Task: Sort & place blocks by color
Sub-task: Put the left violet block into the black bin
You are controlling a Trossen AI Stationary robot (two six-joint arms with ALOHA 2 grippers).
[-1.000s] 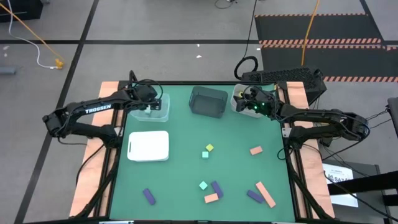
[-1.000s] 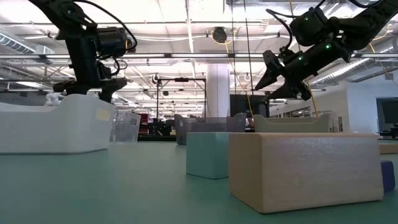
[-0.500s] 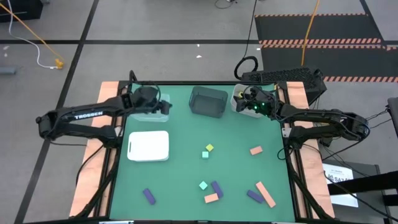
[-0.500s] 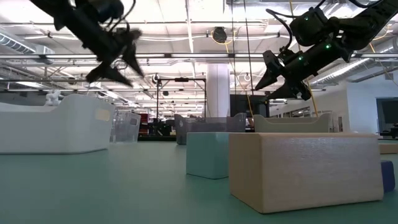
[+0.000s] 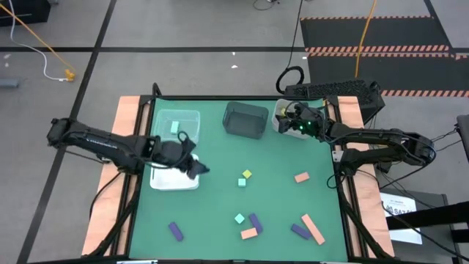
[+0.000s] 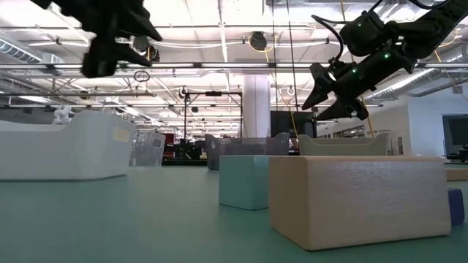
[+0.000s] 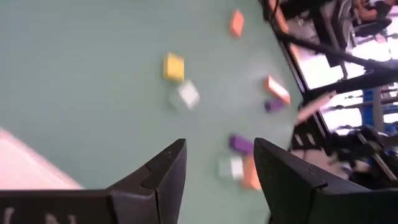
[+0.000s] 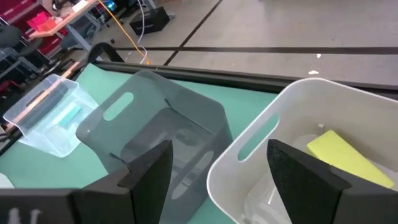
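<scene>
Covering the table (image 5: 278,176), green matting meets grey floor (image 5: 183,29) beyond.

The left wrist view is smeared: the blocks on the green table (image 7: 93,81) read only as soft patches, a yellow block (image 7: 174,66), a pale one (image 7: 187,95) just beside it, and a purple block (image 7: 240,144) farther on, with shapes too vague to tell. In the high view the left arm covers the right part of the flat white tray (image 5: 163,179). In the low view a tan block (image 6: 358,199) fills the near right and hides part of the teal block (image 6: 245,181) behind it, while a purple block (image 6: 458,206) is cut off at the right edge. In the right wrist view the white bin (image 8: 273,134) runs off the picture's edge, so the yellow block (image 8: 339,157) inside shows only in part.
</scene>
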